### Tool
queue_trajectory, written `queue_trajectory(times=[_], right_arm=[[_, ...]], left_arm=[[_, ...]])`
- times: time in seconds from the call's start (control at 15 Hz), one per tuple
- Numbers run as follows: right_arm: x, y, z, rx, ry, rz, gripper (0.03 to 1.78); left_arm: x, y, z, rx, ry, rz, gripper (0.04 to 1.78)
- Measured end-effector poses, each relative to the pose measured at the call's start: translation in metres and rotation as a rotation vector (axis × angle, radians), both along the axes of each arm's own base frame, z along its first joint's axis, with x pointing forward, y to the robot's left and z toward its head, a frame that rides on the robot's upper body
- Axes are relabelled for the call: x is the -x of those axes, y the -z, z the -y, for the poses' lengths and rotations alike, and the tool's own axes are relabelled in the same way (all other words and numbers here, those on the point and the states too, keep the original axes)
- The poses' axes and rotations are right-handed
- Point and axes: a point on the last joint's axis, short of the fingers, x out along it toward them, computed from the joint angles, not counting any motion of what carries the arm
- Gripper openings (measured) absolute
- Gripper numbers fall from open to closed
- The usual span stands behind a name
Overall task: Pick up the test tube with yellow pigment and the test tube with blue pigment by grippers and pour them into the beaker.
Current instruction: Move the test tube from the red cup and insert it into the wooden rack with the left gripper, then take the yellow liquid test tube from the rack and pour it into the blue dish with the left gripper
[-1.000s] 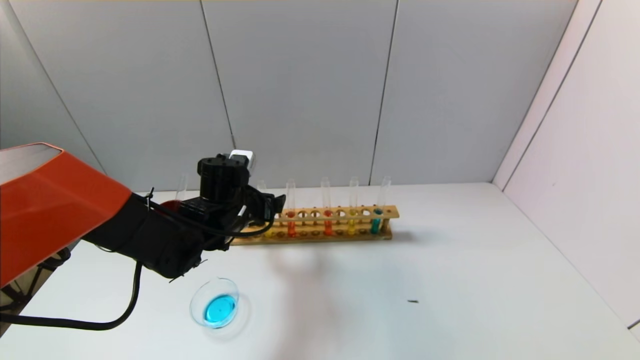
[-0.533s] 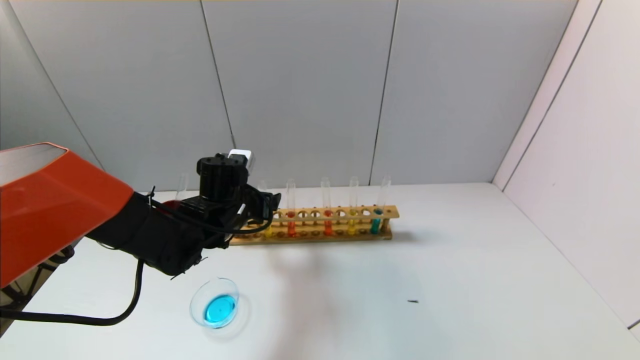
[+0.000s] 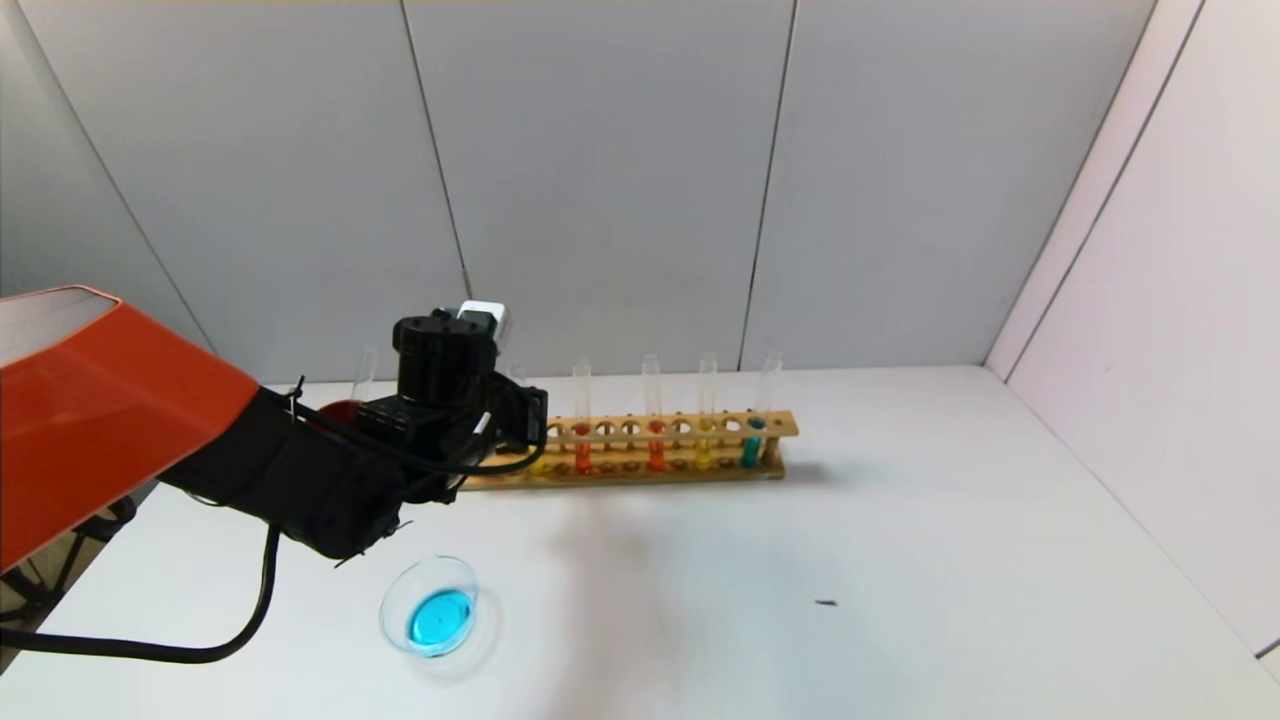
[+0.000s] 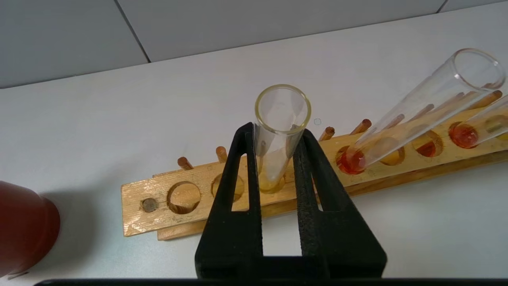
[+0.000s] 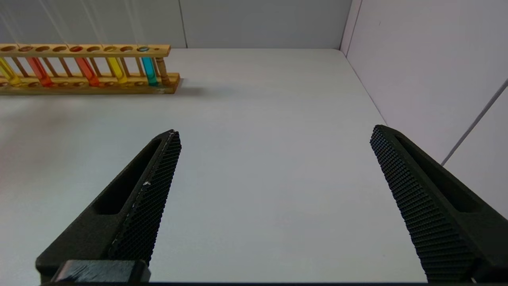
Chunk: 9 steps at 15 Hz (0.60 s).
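1. Left tool is clamped on the test tube with yellow pigment, both fingers pressed against the glass a little below its open rim.
2. That tube stands nearly upright in a hole near the left end of the wooden rack, with a little yellow liquid visible at its base.
3. From the head view the left tool sits at the rack's left end, at the end of the black and orange left arm.
4. Right tool hangs above bare desk, its fingers spread wide apart and gripping nothing, well clear of the rack.
5. Toward the rack's right end stands the test tube with blue pigment, beside another yellow tube and orange-red tubes.
6. On the desk in front of the left arm rests the beaker, holding a pool of blue liquid.
7. Past the rack's left end stands a dark red cup.
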Motion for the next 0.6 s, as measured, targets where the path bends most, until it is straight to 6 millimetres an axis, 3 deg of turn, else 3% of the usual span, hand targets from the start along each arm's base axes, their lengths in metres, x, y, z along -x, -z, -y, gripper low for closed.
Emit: queue_trajectory(times=[0.6], right_arm=[[0.0, 0.0, 0.0, 0.0, 0.0, 0.0, 1.74]], left_arm=[[0.002, -0.014, -0.001, -0.013, 0.007, 0.034, 0.3]])
